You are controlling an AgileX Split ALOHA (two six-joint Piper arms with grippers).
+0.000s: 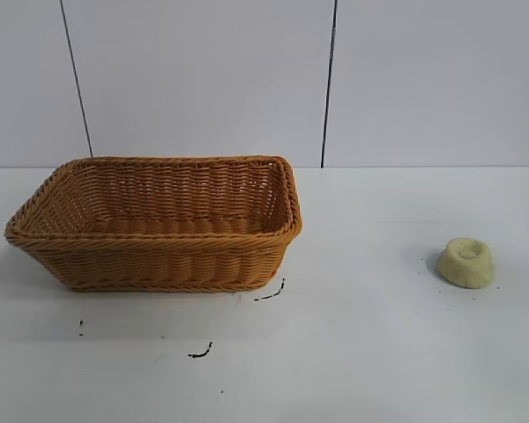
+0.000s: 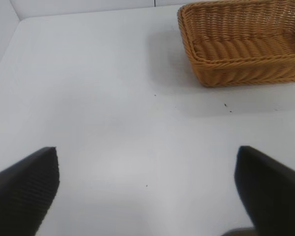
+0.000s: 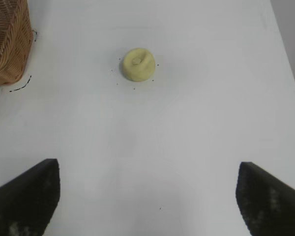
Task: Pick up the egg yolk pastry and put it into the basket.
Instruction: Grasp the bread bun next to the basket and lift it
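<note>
The egg yolk pastry (image 1: 465, 262), a small pale yellow domed puck with a dimple on top, sits on the white table at the right. It also shows in the right wrist view (image 3: 137, 64), well ahead of my right gripper (image 3: 147, 196), which is open and empty above bare table. The orange-tan wicker basket (image 1: 159, 222) stands at the left of the table, with nothing seen inside. In the left wrist view the basket (image 2: 246, 46) lies ahead and to one side of my left gripper (image 2: 147, 189), which is open and empty. Neither gripper shows in the exterior view.
Small black marks (image 1: 200, 352) dot the table in front of the basket. A corner of the basket (image 3: 7, 44) shows in the right wrist view. A white wall rises behind the table.
</note>
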